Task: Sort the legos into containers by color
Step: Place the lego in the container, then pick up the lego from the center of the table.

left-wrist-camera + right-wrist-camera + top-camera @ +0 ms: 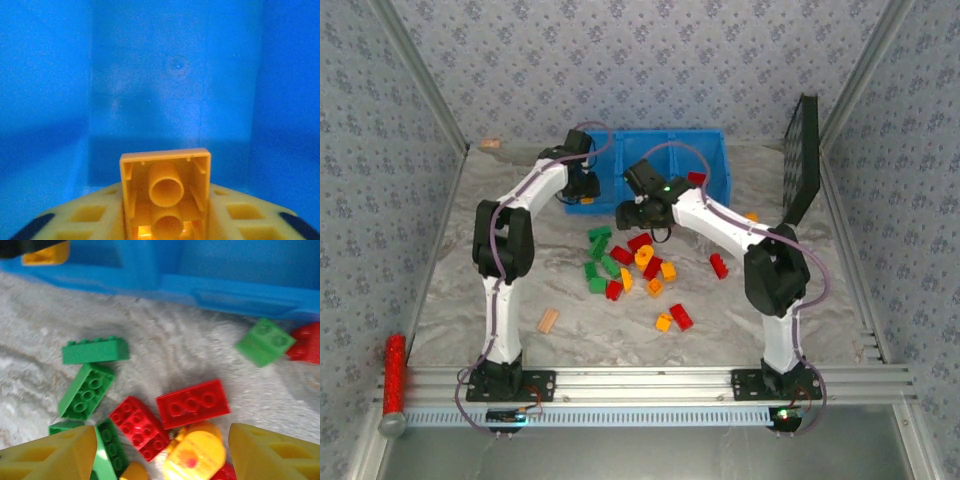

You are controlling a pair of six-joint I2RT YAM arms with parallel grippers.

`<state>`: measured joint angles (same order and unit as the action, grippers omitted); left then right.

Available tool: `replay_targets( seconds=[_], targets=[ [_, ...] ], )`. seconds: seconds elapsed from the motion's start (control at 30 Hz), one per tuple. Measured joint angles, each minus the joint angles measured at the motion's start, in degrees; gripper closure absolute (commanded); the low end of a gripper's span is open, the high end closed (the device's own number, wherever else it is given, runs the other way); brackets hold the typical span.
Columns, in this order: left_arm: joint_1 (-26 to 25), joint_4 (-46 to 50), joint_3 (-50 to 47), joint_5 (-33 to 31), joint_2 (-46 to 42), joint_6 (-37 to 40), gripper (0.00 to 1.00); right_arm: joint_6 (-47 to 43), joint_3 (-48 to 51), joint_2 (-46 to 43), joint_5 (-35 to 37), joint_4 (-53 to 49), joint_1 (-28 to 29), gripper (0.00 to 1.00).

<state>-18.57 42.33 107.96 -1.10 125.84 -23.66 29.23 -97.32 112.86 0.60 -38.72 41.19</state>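
Left fingers (220, 220) clamp an orange-yellow brick (165, 192) inside the left compartment (175, 90) of the blue bin (712, 140) at the surface's far edge, ready for release; right fingers (50, 455) are spread wide over loose legos (192, 402) mid-surface, evidently selecting the next one

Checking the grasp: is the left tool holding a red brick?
No, the brick clamped in the left tool is orange-yellow.

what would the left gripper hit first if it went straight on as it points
The blue bin: its inner face lies ahead of the left gripper and its orange-yellow brick; floor or wall, unclear.
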Motion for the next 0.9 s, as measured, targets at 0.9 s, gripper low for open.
replay_targets(
  seconds=[0.9],
  targets=[
    [0.7, -2.1, 0.0, 8.6, -13.8, -1.0, 0.27, 5.4, -10.3, 13.1, -6.6, -1.0, 6.5, 0.3]
  ],
)
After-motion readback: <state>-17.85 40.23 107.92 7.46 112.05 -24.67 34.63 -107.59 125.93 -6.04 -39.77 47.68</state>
